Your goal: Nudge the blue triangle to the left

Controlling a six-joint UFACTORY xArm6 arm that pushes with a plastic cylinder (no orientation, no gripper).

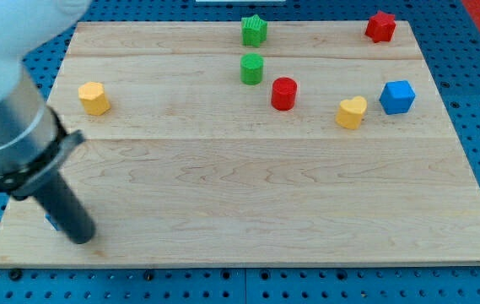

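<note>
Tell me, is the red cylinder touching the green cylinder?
No. The red cylinder stands apart from the green cylinder, with bare wood showing between them, toward the view's lower right of it.

Heart block just left of cube; cylinder further left.

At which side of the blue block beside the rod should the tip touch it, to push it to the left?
Probably its side facing the view's right, coming from the right. Only a sliver of the blue block shows left of the rod, so its faces cannot be judged; my tip lies to its lower right.
</note>
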